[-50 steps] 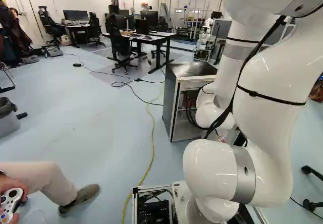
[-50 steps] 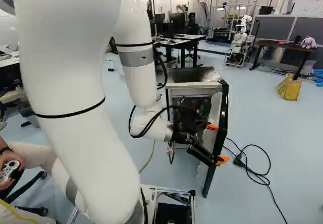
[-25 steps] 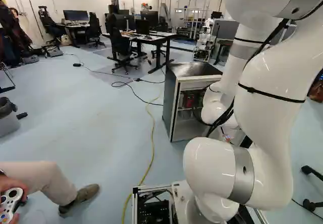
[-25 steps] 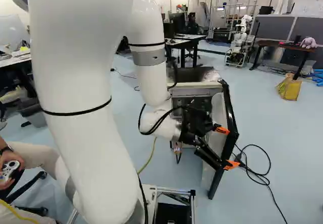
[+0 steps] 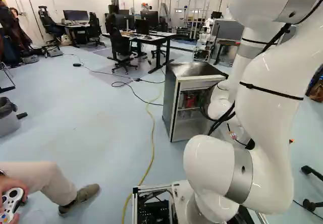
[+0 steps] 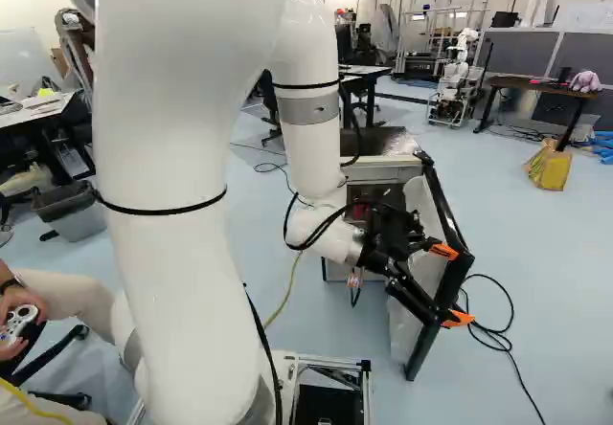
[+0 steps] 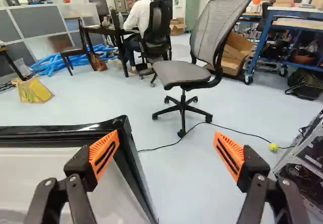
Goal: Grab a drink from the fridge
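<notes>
My gripper (image 6: 450, 284) is at the fridge door (image 6: 446, 222), which stands ajar to the right of the fridge body. In the wrist view the gripper (image 7: 166, 156) is open, its fingers wide apart. One orange pad (image 7: 104, 155) lies over the corner of the door's black frame (image 7: 135, 176); the other has nothing beside it. The fridge (image 5: 173, 100) shows its dark side and part of its shelves in the left base view. Red items (image 5: 190, 101) sit on an upper shelf, too small to identify. My arm hides the door in that view.
Another robot (image 6: 454, 80) stands far behind the fridge. An office chair (image 7: 187, 72) is beyond the fingers. A black cable (image 6: 498, 334) lies beside the door, a yellow cable (image 5: 152, 133) left of the fridge. A seated person's leg (image 5: 43, 181) is close on the left.
The arm has moved rightward, and the fridge door has swung wider with the gripper against it. More of the shelves and red items shows. The base has stayed still.
</notes>
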You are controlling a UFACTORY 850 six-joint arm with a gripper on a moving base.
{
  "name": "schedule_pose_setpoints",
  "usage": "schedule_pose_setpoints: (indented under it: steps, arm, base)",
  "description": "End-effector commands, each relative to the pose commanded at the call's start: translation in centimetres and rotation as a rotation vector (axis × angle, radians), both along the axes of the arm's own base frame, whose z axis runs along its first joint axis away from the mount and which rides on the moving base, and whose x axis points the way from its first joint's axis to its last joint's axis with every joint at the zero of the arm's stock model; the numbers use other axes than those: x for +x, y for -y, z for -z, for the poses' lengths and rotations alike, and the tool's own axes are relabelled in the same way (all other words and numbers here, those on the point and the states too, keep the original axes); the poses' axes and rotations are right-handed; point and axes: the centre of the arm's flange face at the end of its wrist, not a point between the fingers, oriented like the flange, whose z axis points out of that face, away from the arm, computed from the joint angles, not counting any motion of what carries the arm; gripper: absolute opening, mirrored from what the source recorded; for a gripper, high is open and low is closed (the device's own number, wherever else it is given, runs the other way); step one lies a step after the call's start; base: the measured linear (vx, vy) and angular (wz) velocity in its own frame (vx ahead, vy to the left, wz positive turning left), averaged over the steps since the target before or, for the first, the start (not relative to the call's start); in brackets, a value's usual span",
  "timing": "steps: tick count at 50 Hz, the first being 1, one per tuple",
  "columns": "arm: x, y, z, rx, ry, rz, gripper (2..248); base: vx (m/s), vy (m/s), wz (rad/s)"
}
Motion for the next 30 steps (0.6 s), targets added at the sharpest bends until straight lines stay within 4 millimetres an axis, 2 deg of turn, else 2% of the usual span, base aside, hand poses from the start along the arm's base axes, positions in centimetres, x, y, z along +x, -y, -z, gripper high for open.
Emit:
schedule_pose_setpoints:
  steps: [30]
  arm:
    - [2.0,5.9,0.3,-0.029,0.040,0.101,247]
  base:
    - [0.000,0.000,0.000]
